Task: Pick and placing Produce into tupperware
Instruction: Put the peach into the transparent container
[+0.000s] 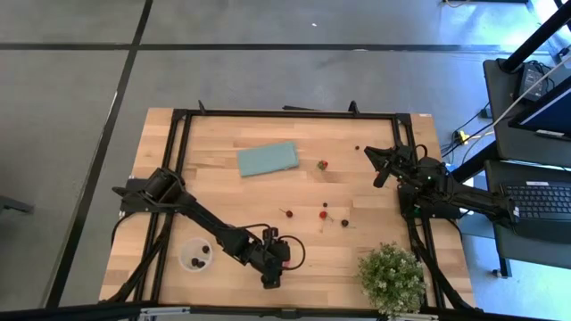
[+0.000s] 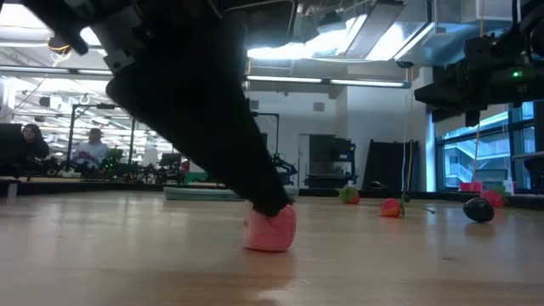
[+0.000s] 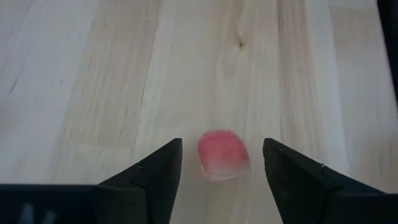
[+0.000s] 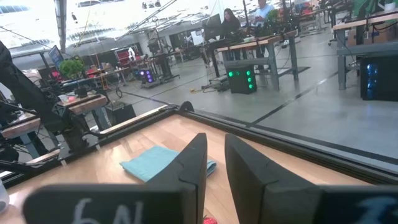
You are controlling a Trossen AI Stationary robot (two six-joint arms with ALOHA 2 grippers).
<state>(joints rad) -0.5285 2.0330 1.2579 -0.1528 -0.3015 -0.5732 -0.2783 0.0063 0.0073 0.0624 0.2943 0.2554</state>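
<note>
The bench (image 1: pixel 223 192) is a pale, light-grained wooden top edged by a black metal frame, standing on a grey floor crossed by dark lines. The left claw (image 3: pixel 221 171) is down at the near edge of the bench, its two dark fingers (image 3: pixel 155 171) standing apart on either side of a small pinkish-red piece of produce (image 3: pixel 222 154) that lies on the wood between them; neither finger is seen touching it, so the claw has hold of nothing. In the low view the same pink-red piece (image 2: pixel 270 229) sits on the wood under the dark arm. Just beside this arm, toward the bench's left near corner, stands the small round clear plastic tupperware (image 1: pixel 196 258) with a few dark berries inside it. More tiny red and dark pieces (image 1: pixel 323 214) lie scattered over the middle of the bench, well apart from the container. A flat teal-blue rectangular cloth (image 1: pixel 268 159) lies toward the far side, and a bushy green potted plant (image 1: pixel 391 276) stands at the near right corner. The right claw (image 4: pixel 214 165) hangs above the far right part of the bench with its fingers nearly together and nothing between them. Beyond the bench the room is a wide workshop with bright ceiling lights, desks, monitors and green-lit equipment, and people (image 2: pixel 89 149) sit at distant workstations.
</note>
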